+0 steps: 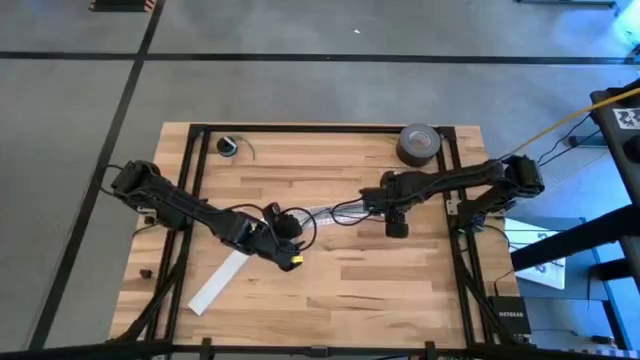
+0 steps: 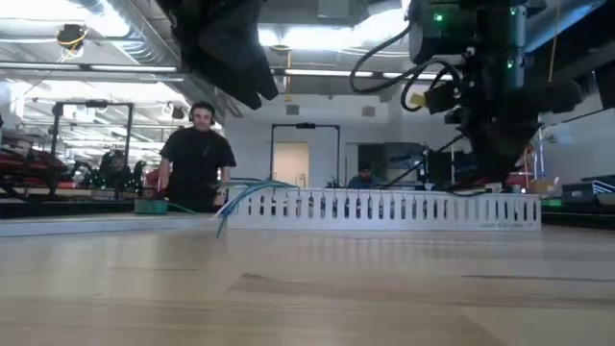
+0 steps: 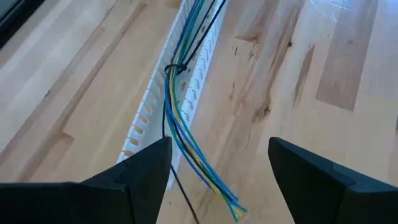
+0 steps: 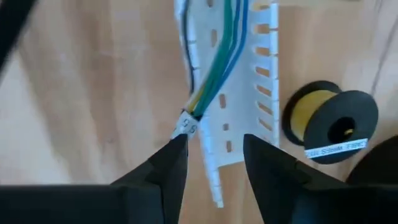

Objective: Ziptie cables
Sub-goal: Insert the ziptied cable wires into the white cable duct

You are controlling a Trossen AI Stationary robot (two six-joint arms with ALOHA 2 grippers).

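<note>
Your left claw [image 3: 214, 180] hangs spread, empty, above the cables' [image 3: 180, 118] splayed ends; the ziptie [image 3: 176, 67] already loops them just ahead, over the white slotted strip [image 3: 146, 106]. Your right claw [image 4: 214, 162] is spread too, at the bundle's far end. Close carelessly and you may catch the strip — or drag wires out of the loose loop.

Cables [image 3: 177, 118] lie along the slotted strip [image 3: 146, 115], ends running off it onto the table [image 3: 298, 81]. Ziptie [image 3: 176, 67] loops around the cables over the strip. Left gripper [image 1: 290, 258] left of centre, near a second strip [image 1: 218, 282] lying toward the front-left. Right gripper [image 1: 396, 226] right of centre, over the first strip's other end. Tape roll [image 1: 419, 143] at back right; spool [image 4: 329, 124] beside the strip
</note>
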